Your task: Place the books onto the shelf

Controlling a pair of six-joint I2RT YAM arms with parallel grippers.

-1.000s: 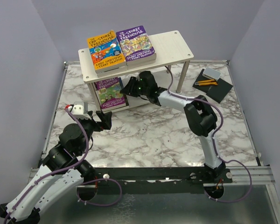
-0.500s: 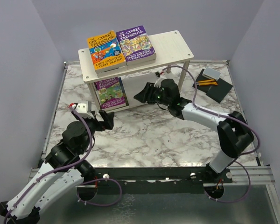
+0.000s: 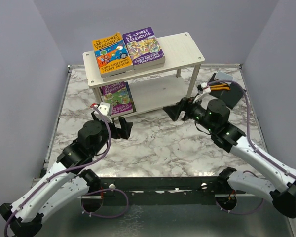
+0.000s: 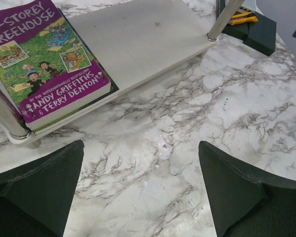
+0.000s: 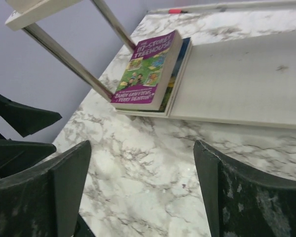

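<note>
The right gripper [image 3: 171, 112] has backed out from under the shelf [image 3: 182, 49], its fingers spread wide and holding nothing. The left gripper [image 3: 114, 126] hangs fully open, empty too. An orange book [image 3: 108, 53] and a purple book [image 3: 144, 45] lie flat on top; a purple-green book [image 3: 116, 98] sits on the lower board. They look like light, stiff, glossy paperbacks, best pinched across the spine edge.

We see a white tabletop [image 3: 158, 143] veined in grey marble, with pale violet walls [image 3: 24, 59] on 3 sides. At its far right corner lies a flat black pad [image 3: 235, 98], with yellow utility knives resting on top and a pale eraser [image 3: 222, 77] at its far end. A dark rail [image 3: 163, 183] runs along the near edge.
</note>
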